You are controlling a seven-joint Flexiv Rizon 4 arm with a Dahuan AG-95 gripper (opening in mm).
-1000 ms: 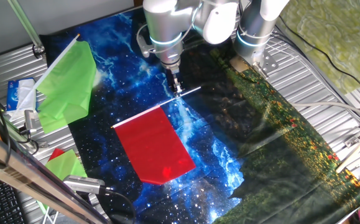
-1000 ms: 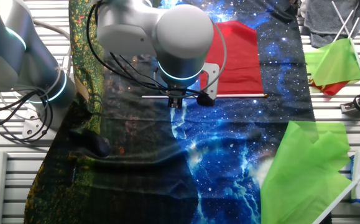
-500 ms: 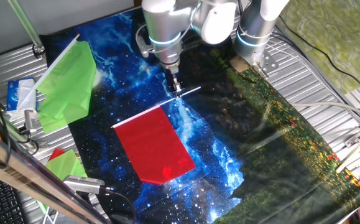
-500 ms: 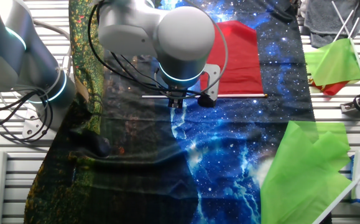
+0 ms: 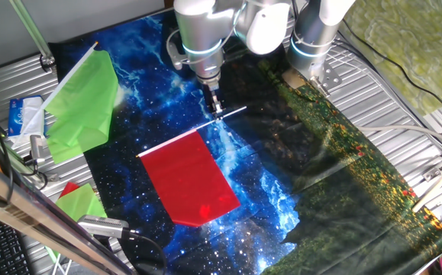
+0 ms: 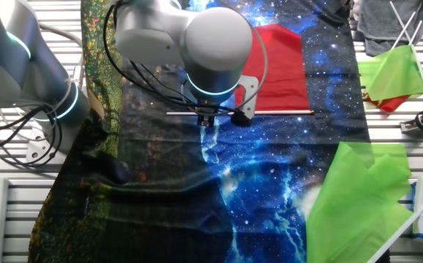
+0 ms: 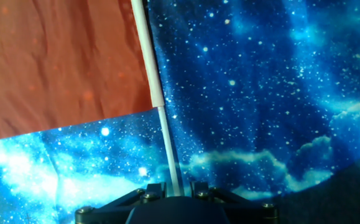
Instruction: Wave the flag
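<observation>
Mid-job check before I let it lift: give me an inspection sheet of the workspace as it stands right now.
Surface: table of metal slats, covered by a galaxy-print cloth with a dark floral strip beside it.
Job's things: red flag lies flat on the cloth; its white stick runs between the fingers.
Clutter: large light-green flag; small green-and-red flag; blue-and-white packet.
Grippers: gripper is down at the bare end of the stick; hand view shows the stick entering the fingers, slightly open, not closed on it.
Cables: black cables loop along the arm; white cables by its base.
Surroundings: grey cloth at the table edge.
</observation>
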